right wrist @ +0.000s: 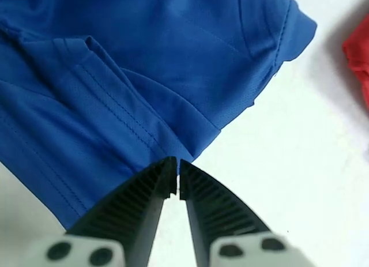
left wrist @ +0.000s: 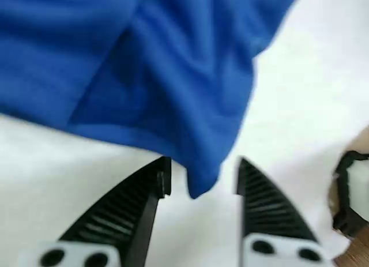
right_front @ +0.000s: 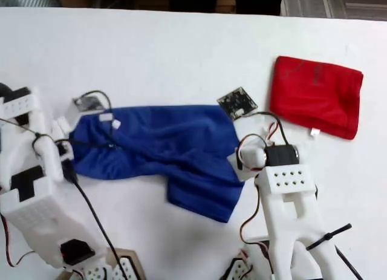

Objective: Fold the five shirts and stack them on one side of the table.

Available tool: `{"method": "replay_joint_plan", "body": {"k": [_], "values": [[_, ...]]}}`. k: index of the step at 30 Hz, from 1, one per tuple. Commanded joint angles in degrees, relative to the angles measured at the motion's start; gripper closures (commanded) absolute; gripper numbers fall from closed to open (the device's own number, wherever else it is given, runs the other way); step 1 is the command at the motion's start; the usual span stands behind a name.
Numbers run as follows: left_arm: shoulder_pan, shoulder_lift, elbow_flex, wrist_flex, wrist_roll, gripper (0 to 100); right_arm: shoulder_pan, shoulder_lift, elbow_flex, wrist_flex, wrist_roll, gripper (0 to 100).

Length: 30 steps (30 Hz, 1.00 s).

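A blue shirt (right_front: 175, 150) lies spread and rumpled across the middle of the white table (right_front: 181, 50). A red shirt (right_front: 315, 95) lies folded at the back right. My left gripper (left wrist: 202, 177) is open at the shirt's left end (right_front: 66, 146), with a corner of the blue shirt (left wrist: 173, 76) reaching in between its fingertips. My right gripper (right wrist: 176, 177) is shut on the hem of the blue shirt (right wrist: 144, 94) at its right edge (right_front: 240, 162), where the cloth's folds run together at the tips.
A small black circuit board (right_front: 237, 103), the camera on my right arm, shows between the two shirts at the back. Cables (right_front: 91, 213) trail from both arms near the front edge. The red shirt's edge (right wrist: 360, 59) lies beyond my right gripper. The back left of the table is bare.
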Motion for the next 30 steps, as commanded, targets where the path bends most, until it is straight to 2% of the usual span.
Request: {"method": "replay_joint_plan", "body": {"k": [1,8,10,13,15,21,30], "values": [[-2.46,-1.14,-5.14,0.18,-6.07,75,0.31,-2.33,-0.7,1.01,-0.18,97.4],[-1.67,-0.7,-24.04,10.73,-5.19,78,0.66,-2.33,-0.7,0.75,-0.18,97.4],[-0.7,-0.44,-27.12,10.9,-1.14,78,0.66,-2.33,-0.7,0.75,-0.18,97.4],[3.08,-0.35,-25.27,5.98,11.78,78,0.48,-2.33,-0.7,0.75,-0.18,97.4],[5.45,-0.35,-19.82,1.23,18.73,78,0.4,-2.33,-0.7,0.75,-0.18,97.4],[8.88,-0.79,-6.29,-6.42,18.73,78,0.66,-2.33,-0.7,0.84,-0.18,97.4],[2.55,-0.53,3.3,-28.31,18.55,78,0.66,-2.33,-0.7,0.84,-0.18,97.4]]}}
